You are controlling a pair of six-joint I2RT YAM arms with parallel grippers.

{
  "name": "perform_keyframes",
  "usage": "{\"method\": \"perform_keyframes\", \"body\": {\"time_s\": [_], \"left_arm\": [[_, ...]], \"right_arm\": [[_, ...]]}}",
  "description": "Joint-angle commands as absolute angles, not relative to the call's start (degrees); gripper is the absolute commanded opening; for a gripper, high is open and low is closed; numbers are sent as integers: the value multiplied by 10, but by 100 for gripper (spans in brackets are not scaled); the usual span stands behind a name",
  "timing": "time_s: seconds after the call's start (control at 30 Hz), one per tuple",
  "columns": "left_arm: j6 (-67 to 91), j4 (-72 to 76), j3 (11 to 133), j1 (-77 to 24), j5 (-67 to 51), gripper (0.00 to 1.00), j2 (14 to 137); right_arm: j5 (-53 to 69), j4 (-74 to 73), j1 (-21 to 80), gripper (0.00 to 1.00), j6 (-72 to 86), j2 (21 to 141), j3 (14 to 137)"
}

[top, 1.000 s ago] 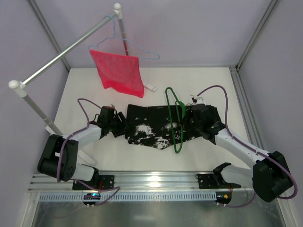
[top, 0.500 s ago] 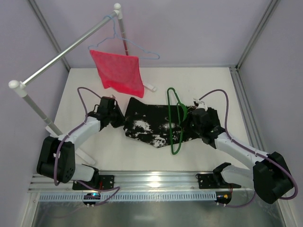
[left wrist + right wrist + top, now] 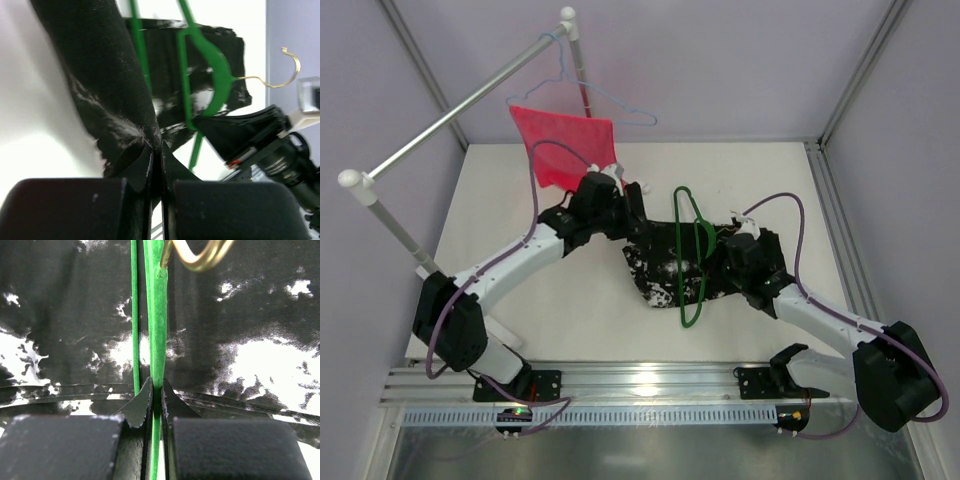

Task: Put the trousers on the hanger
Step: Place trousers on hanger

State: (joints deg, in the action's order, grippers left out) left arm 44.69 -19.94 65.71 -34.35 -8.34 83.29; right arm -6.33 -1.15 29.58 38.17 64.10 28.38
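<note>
Your left pincer (image 3: 156,150) is clamped on a raised edge of the trousers (image 3: 658,272), your right pincer (image 3: 156,392) on the hanger (image 3: 704,238) lying across them on the counter (image 3: 490,200), draping not yet done.

Hanger (image 3: 703,235) across the trousers (image 3: 655,282) at mid-table (image 3: 520,200); cloth (image 3: 555,140) on a rail (image 3: 460,97) behind, leftward.

Right gripper (image 3: 156,400): jaws pressed together on the thick green bar of the hanger (image 3: 159,315), which runs straight away from the fingers. A thin green wire (image 3: 134,315) runs parallel just to its left. Brass hook (image 3: 200,257) curls at the far end. The trousers (image 3: 260,355), black with white splotches, fill the background; a seam crosses near the fingertips.
</note>
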Motion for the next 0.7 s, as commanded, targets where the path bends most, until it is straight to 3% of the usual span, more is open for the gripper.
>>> {"method": "perform_keyframes", "body": {"time_s": [0.0, 0.27, 0.43, 0.53, 0.57, 0.67], "left_arm": [[472, -170, 735, -395, -77, 0, 891], [510, -142, 863, -460, -80, 1, 1097], [517, -140, 930, -486, -74, 1, 1159], [509, -197, 951, -486, -47, 17, 1159], [498, -213, 950, -484, -16, 28, 1143], [478, -253, 945, -476, 29, 39, 1108]], "right_arm": [[-76, -12, 299, 4, 374, 632, 277], [-80, -11, 300, 4, 377, 615, 270], [-64, -4, 299, 4, 376, 626, 273], [-62, -3, 299, 4, 380, 628, 272], [-62, -4, 300, 4, 380, 627, 272], [-63, -4, 299, 4, 380, 627, 272]]}}
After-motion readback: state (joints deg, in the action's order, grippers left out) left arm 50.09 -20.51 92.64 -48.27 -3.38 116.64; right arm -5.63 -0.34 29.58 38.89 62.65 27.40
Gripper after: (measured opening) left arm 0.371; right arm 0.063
